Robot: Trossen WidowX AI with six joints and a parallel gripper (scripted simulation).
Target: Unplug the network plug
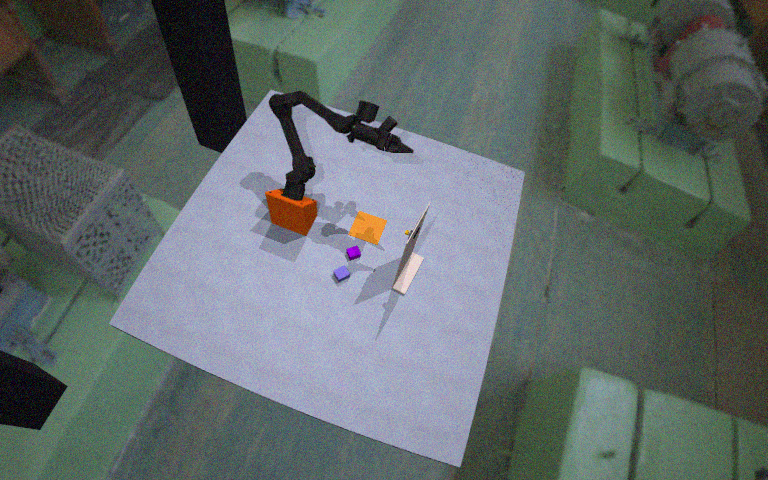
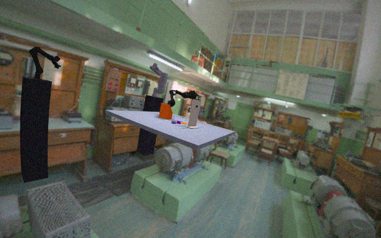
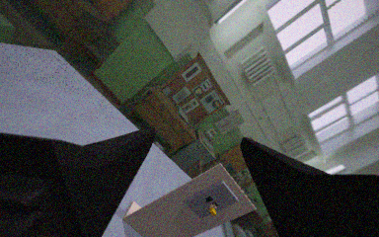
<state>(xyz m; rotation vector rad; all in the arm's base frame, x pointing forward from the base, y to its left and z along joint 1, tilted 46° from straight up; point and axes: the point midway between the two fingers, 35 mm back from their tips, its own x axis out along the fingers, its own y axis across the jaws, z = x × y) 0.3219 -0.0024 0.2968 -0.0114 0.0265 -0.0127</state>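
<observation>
The upright panel (image 1: 403, 262) (image 2: 193, 115) (image 3: 163, 217) stands on a pale foot. A small yellow plug (image 1: 407, 232) (image 3: 212, 210) is at the panel's face, on a dark socket area in the wrist view; its tab is too small to make out. The marked square (image 1: 368, 227) (image 2: 183, 123) is orange and lies flat on the table between the arm's base and the panel. My gripper (image 1: 412, 151) (image 2: 198, 98) (image 3: 197, 136) is open, with nothing between its fingers. It hangs well above the table, apart from the plug and panel.
A purple cube (image 1: 353, 252) (image 2: 178, 122) and a blue-violet block (image 1: 341, 273) (image 2: 173, 122) lie on the table near the square. The arm stands on an orange base block (image 1: 290, 215) (image 2: 165, 111). Another black arm (image 2: 38, 60) stands on a dark pillar away from the table.
</observation>
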